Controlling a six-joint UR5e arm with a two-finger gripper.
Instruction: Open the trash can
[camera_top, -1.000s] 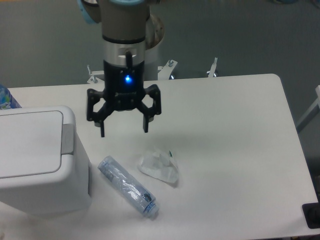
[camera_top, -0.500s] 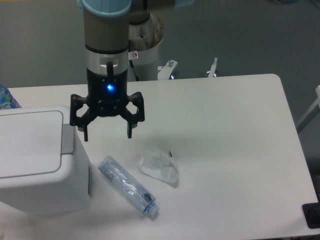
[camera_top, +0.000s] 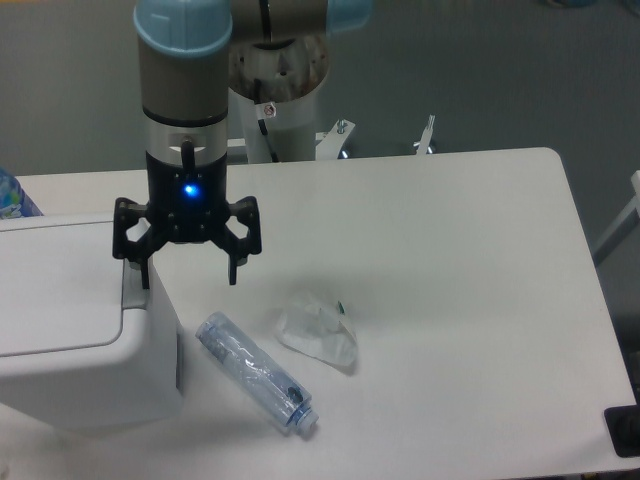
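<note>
White plastic, boxy trash can (camera_top: 75, 330) with rounded corners, at the table's left edge; flat lid down, light grey tab (camera_top: 132, 292) at its right rim untouched, so opening is not yet begun. Black two-finger gripper (camera_top: 187, 267), fingers spread and empty, hovers over that rim, one finger above the tab.

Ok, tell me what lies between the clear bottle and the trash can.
Nothing: in the fixed camera view only a narrow strip of bare table separates the bottle from the trash can.
</note>
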